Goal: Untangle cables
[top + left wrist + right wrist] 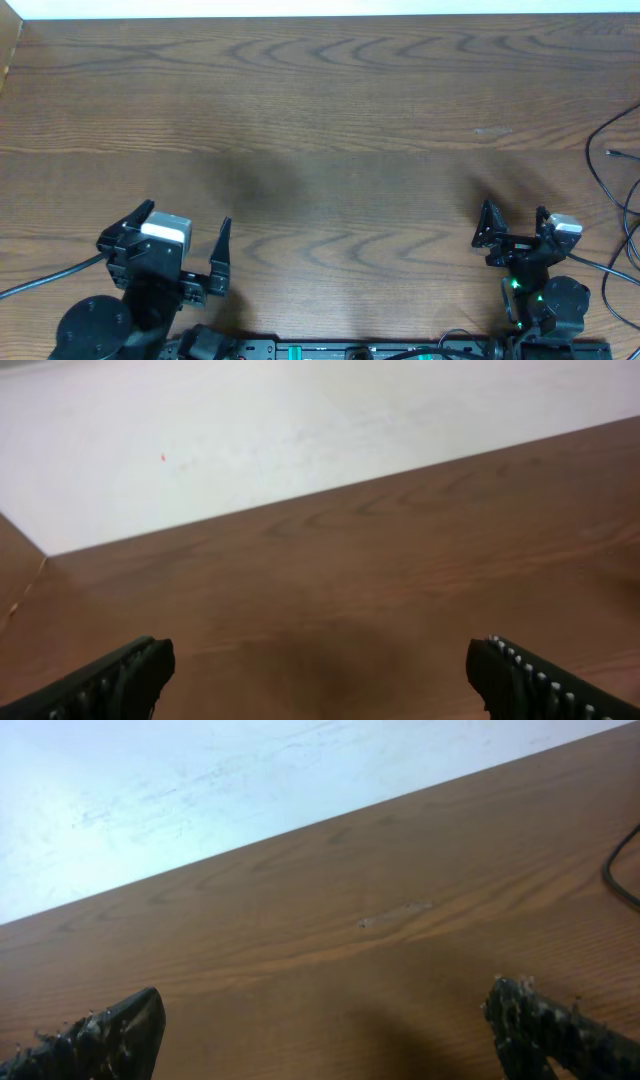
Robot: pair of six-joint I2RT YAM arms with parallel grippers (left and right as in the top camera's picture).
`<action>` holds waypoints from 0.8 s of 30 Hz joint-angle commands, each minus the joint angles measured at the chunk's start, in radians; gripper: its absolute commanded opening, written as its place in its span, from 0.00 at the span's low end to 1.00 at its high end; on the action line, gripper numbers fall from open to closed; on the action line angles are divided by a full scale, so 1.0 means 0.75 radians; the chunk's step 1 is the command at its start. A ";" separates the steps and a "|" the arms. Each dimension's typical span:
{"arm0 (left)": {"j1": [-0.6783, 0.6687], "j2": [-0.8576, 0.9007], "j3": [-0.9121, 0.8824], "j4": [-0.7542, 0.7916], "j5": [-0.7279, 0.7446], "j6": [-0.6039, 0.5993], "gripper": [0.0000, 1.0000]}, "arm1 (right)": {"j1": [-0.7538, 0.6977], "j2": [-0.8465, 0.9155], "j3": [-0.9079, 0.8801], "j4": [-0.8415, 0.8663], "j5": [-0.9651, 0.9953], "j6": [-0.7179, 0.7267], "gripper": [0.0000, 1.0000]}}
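Overhead view: both grippers released, cables at the right edge

The cables (596, 172) lie on the wooden table (320, 100) at its far right edge, partly cut off by the frame. Their long run goes roughly from the far side toward the near side, bowing in toward the table's middle. One short end (612, 153) points left. In the right wrist view a single black loop (614, 870) shows at the right border. The left gripper (186, 215) sits near the front edge, jaws spread wide with nothing between them. The right gripper (514, 210) is likewise spread and empty, near the cables but apart from them.
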 commanded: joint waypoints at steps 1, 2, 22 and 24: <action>0.004 -0.003 -0.072 0.016 -0.080 -0.048 0.99 | 0.009 -0.012 -0.007 0.001 0.015 0.009 0.99; 0.004 -0.003 -0.093 0.034 -0.083 -0.061 0.99 | 0.009 -0.012 -0.007 0.000 0.015 0.009 0.99; 0.004 -0.009 -0.521 0.429 -0.189 -0.287 0.99 | 0.009 -0.012 -0.007 0.000 0.015 0.009 0.99; 0.004 -0.007 -0.580 0.513 -0.189 -0.224 0.99 | 0.009 -0.012 -0.007 0.000 0.015 0.009 0.99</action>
